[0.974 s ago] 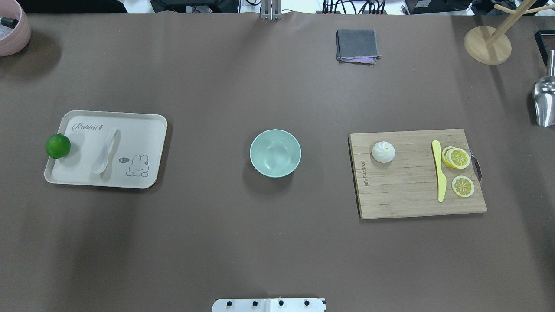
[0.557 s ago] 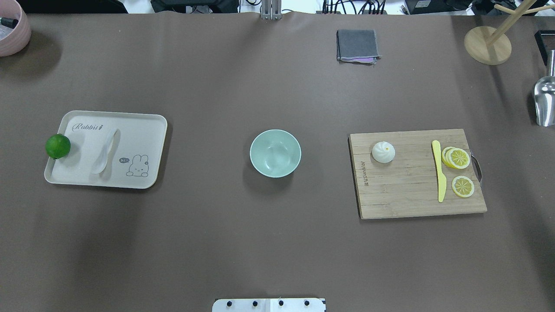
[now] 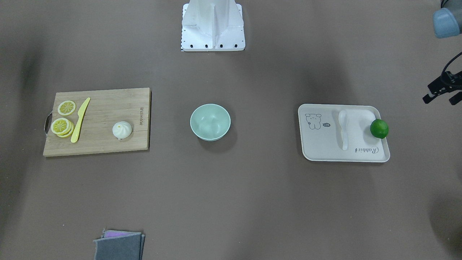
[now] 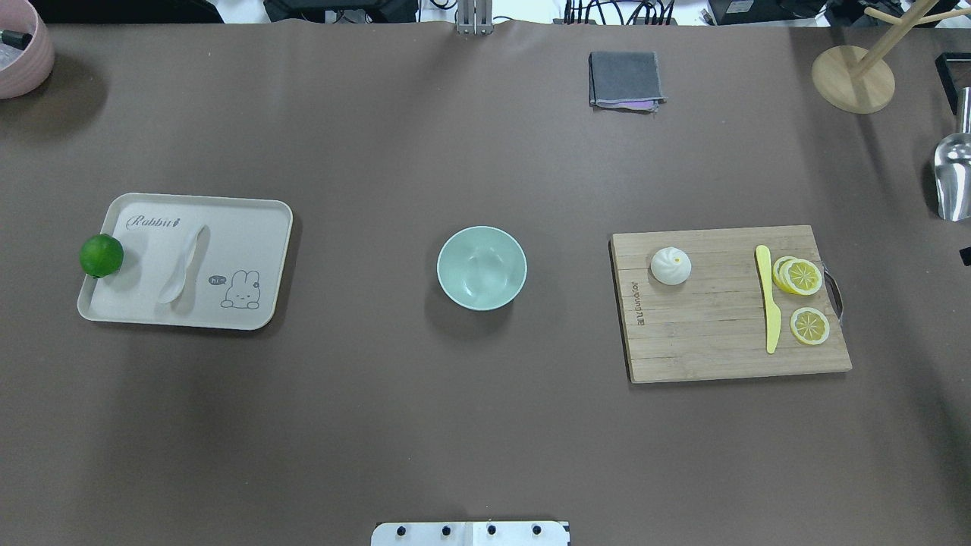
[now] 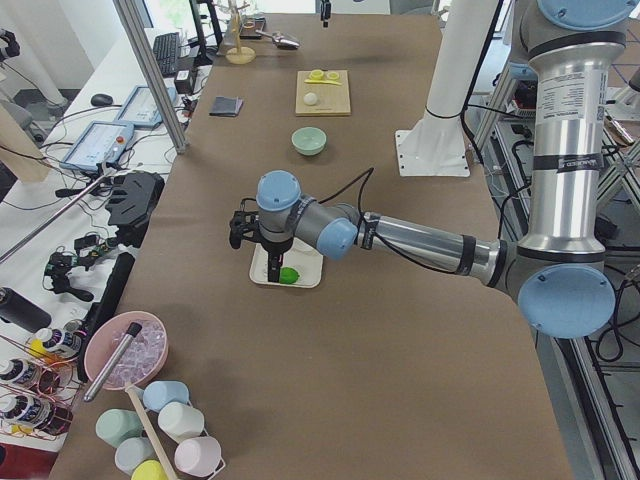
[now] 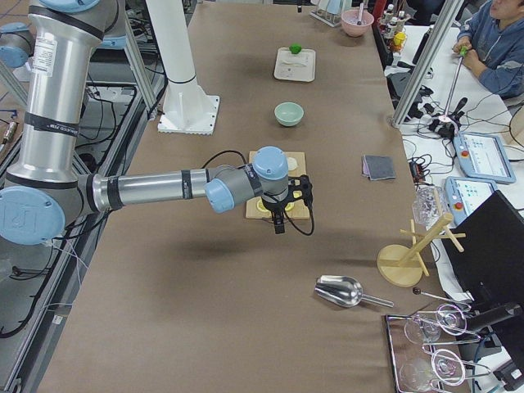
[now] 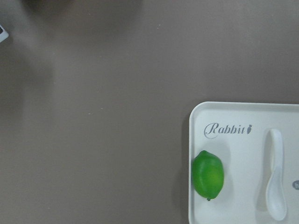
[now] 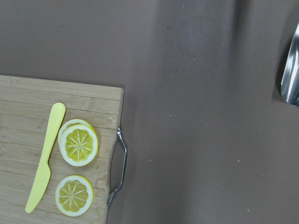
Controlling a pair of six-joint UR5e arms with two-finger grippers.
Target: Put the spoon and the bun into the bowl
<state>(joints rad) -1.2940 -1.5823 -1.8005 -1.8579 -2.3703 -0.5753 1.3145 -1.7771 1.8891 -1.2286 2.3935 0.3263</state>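
**Opening stage, nothing lifted yet.** The bowl [image 4: 482,268] stands empty, and both task items lie where they must be picked up.

The left gripper [image 5: 272,262] hangs high over the outer end of the tray [image 4: 250,227]. Its jaws are parted. The lime [image 4: 101,255] lies below them, slightly to the bowl side, and the spoon [image 4: 186,262] rests on the tray just beyond the lime. The spoon's long axis runs toward and away from the robot, a little slanted, with the scoop at the nearer end and the handle pointing away.

The bowl sits well inboard of both pairs of jaws, about midway between them. The bun [image 4: 670,266] sits pleats-up on the cutting board [image 4: 713,341], at the end farthest from the right jaws and nearest the bowl. Being round, it has no long axis.

The right gripper [image 6: 278,221] hovers over the board's handle end, near the knife [image 4: 768,299] and lemon slices [image 4: 800,277]. Its jaws are parted too.

The likely next move is for each gripper to shift inboard. The left jaws would then close across the spoon's narrow handle.
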